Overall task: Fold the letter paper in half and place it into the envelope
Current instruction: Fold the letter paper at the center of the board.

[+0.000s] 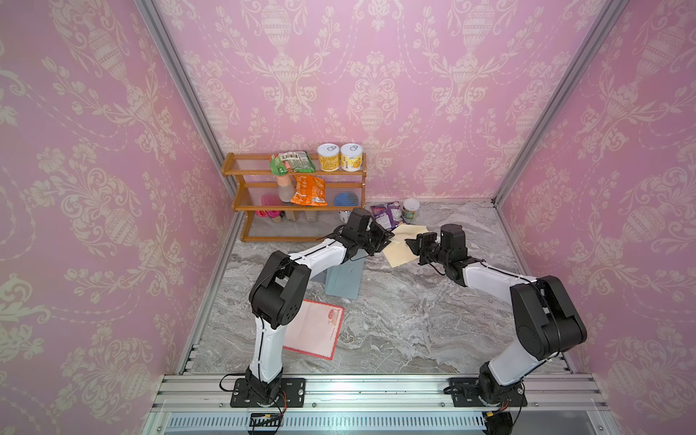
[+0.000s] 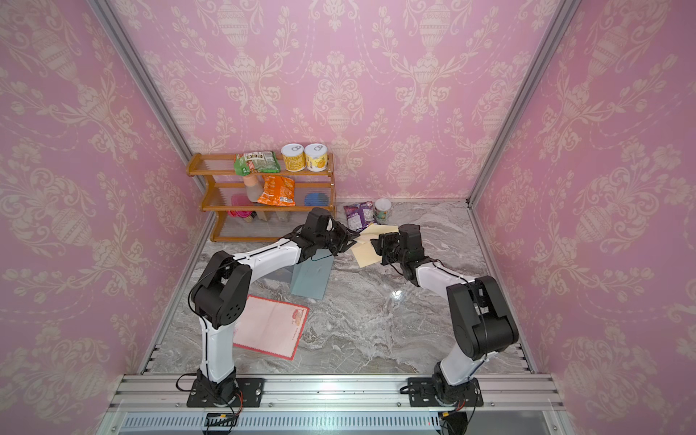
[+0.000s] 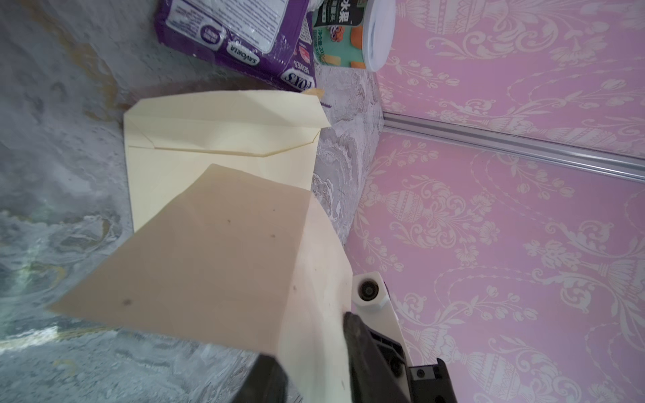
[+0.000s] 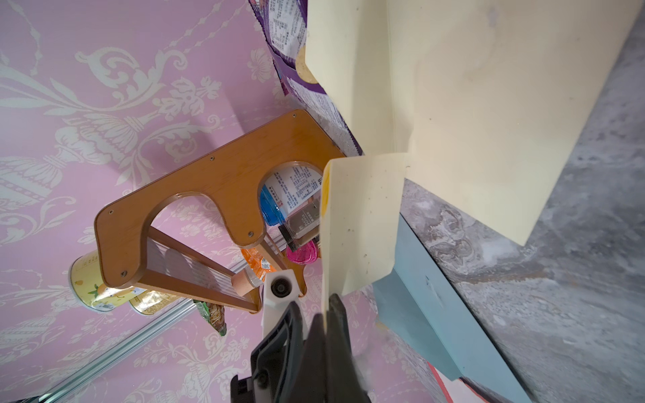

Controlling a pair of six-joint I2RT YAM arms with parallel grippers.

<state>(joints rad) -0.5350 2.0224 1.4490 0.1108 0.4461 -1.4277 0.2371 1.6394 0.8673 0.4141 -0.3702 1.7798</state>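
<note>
Right fingers (image 4: pixel 331 307) pinch the cream sheet (image 4: pixel 363 223); left fingers (image 1: pixel 384 238), part-open, straddle it, envelope (image 3: pixel 223 136) just beyond; light, floppy, probably best gripped near its crease

The letter paper (image 1: pixel 316 331) is lying lower left of centre, the envelope (image 1: pixel 399 255) resting just right of centre, below and right of the rack (image 1: pixel 248 174).

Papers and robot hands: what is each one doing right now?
Red-bordered letter paper, flat, unfolded, on the table.
Cream envelope, lying on the table, flap folded over.
Cream sheet, lifted, pinched.
Right gripper, shut on the cream sheet.
Left gripper, cream paper between its jaws; grip unclear.
Blue-grey sheet, folded, partly raised off the table.
</note>
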